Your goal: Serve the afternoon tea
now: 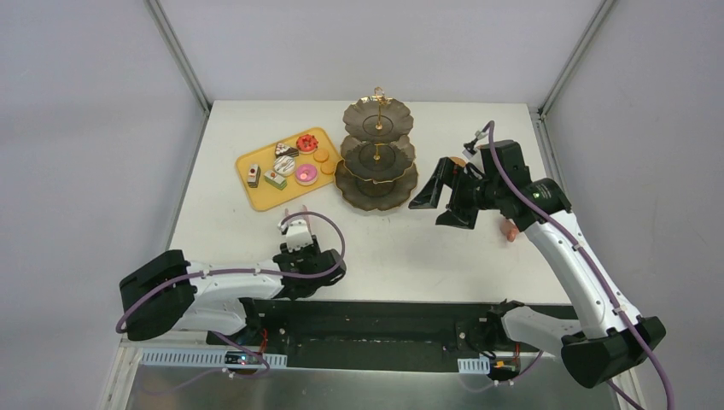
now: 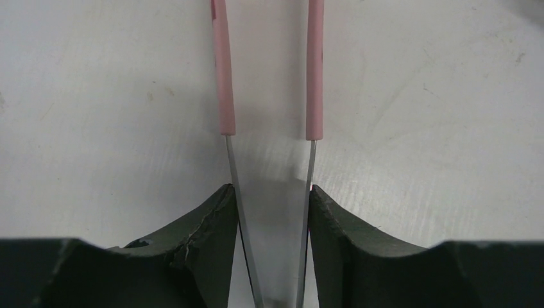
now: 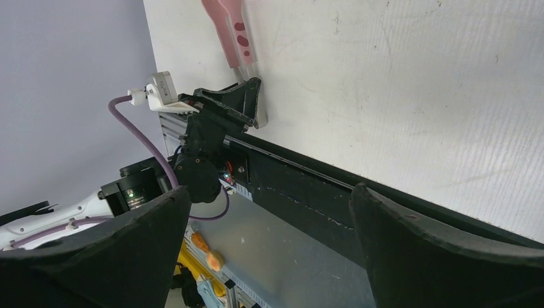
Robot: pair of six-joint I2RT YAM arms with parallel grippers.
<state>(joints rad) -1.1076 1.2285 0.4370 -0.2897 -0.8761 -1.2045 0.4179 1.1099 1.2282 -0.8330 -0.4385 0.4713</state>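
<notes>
On the near left I have the left arm (image 1: 213, 286) lying low along the near edge of the table (image 1: 410, 248), forearm reaching right. The left gripper (image 2: 272, 192) points toward the far side, and I see it clenched on the tongs (image 2: 222, 77). In the left wrist view each dark finger (image 2: 205, 224) presses against one of the tongs' thin metal strips, and the two pink sleeves run on away from the camera over the bare white tabletop. The right wrist view shows those same pink tongs from the side, sticking out from the jaws of that gripper. Farther out and slightly right sits the yellow tray (image 1: 266, 198), set at an angle, with the small cakes (image 1: 282, 162) spread across it and the orange cookies (image 1: 323, 157) at its right end. Just right of the tray stands the dark three-tier stand (image 1: 377, 155), upright, its gold rod rising through the middle; the tray's right corner is just beside its lowest tier. Right of the stand, my right gripper (image 3: 269, 192) hangs in the air, released, jaws spread wide with nothing between them, tilted toward the near left. A small pinkish thing (image 1: 510, 231) peeks out from behind the right forearm, on the table's right side; I cannot tell what it is from here.
</notes>
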